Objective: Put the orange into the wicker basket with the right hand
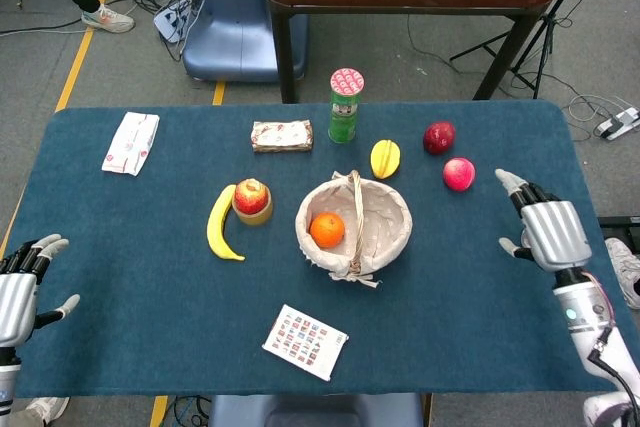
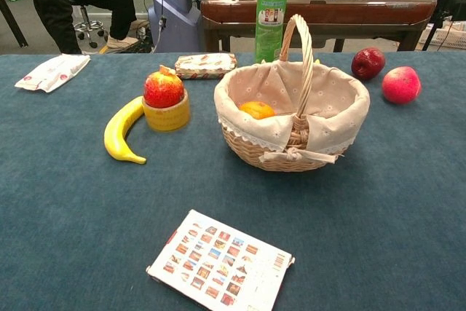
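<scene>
Head view, right hand (image 1: 547,230): fingers spread, holding nothing, well right of basket
Left hand (image 1: 22,285): fingers apart, empty, partly cut off
Round orange (image 1: 327,230): inside lined wicker basket (image 1: 393,209)
Chest view: orange half hidden by rim; hands unseen

The table held one orange (image 1: 327,230), one wicker basket (image 1: 390,209), one banana (image 1: 219,226), one green can (image 1: 345,105), one spoon (image 1: 631,251), one card (image 1: 305,341) and two packets (image 1: 131,142) (image 1: 281,135).
</scene>
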You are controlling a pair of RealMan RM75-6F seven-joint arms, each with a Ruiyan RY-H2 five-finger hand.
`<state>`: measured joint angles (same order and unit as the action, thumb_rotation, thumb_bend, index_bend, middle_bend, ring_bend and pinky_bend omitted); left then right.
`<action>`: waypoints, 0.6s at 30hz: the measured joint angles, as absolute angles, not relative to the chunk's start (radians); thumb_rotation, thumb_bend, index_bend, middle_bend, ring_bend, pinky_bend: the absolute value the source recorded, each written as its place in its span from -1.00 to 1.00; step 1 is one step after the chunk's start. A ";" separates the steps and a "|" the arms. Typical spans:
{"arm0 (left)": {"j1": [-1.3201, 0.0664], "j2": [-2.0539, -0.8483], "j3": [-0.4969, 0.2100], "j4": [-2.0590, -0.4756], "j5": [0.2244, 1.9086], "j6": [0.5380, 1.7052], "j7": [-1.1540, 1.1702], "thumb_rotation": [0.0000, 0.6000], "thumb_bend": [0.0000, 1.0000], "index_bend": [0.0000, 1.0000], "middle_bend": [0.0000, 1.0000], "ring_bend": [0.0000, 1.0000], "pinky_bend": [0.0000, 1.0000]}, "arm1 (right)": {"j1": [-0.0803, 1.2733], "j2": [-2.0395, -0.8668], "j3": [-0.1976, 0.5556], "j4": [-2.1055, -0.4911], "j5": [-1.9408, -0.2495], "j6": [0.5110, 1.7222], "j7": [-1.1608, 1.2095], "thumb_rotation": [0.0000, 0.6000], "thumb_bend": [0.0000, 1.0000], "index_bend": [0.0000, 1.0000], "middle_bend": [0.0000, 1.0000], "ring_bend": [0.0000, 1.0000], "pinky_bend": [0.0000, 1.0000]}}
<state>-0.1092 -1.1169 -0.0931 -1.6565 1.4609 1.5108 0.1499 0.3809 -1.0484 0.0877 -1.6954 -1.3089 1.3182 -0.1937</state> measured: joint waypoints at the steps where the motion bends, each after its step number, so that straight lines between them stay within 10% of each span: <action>1: -0.110 -1.117 -0.093 -1.657 1.460 1.509 0.151 1.00 -0.66 -0.48 -0.61 -0.68 -0.52 | 0.361 -1.048 0.078 -1.689 -1.320 1.340 -0.188 1.00 -0.77 -0.89 -0.64 -0.56 -0.06; 18: -0.121 -1.124 -0.090 -1.678 1.456 1.495 0.174 1.00 -0.66 -0.48 -0.61 -0.68 -0.52 | 0.160 -1.061 -0.012 -1.676 -1.474 1.522 -0.108 1.00 -0.77 -0.89 -0.61 -0.56 -0.06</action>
